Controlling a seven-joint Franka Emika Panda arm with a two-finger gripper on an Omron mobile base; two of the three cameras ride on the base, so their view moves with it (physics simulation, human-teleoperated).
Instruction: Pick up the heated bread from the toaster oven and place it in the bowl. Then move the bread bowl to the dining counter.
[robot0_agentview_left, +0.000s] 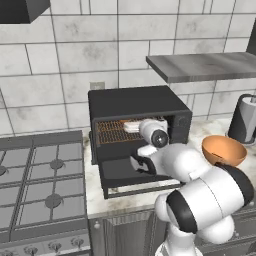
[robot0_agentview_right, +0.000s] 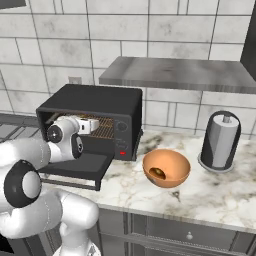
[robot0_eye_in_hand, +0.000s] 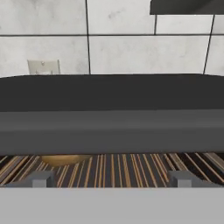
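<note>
Bread (robot0_eye_in_hand: 64, 159) on toaster oven (robot0_agentview_left: 137, 102) rack; dark lump inside bowl (robot0_agentview_right: 172, 181)

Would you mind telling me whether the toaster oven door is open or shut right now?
Open: the toaster oven has its door dropped flat forward, exposing the coppery rack.

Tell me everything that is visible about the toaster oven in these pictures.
The toaster oven is a black, boxy countertop appliance that stands on the marble-look counter against the tiled wall, between the stove and the orange-brown bowl. Its drop-down door lies open and roughly level. Inside, a coppery wire rack carries a golden-brown bun toward its left side in the hand view. The right panel bears a round knob and a small red button. The open gripper reaches into the opening.
</note>
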